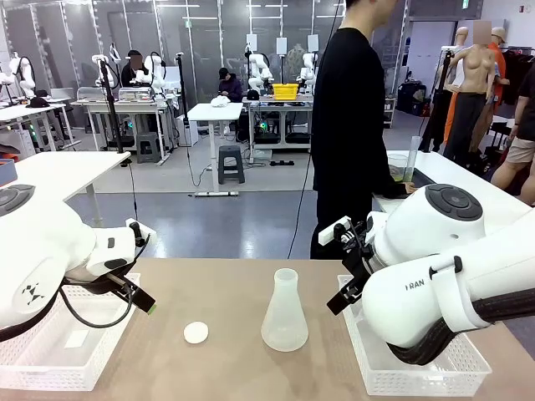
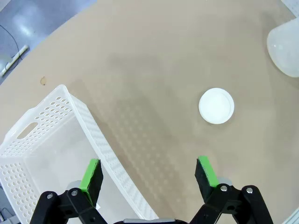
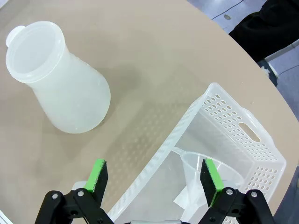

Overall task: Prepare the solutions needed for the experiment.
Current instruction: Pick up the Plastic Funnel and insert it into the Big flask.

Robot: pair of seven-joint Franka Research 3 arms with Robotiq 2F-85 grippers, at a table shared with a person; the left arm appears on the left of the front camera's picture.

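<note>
Jaws spread wide, empty: left gripper over left basket, right gripper over right basket.

We've got a white disc on the tabletop, frosted flask near it, L basket & R basket flanking.

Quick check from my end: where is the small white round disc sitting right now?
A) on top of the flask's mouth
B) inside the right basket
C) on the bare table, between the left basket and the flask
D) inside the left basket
C: the white disc lies flat on the bare tabletop, apart from the left basket and from the flask.
</note>
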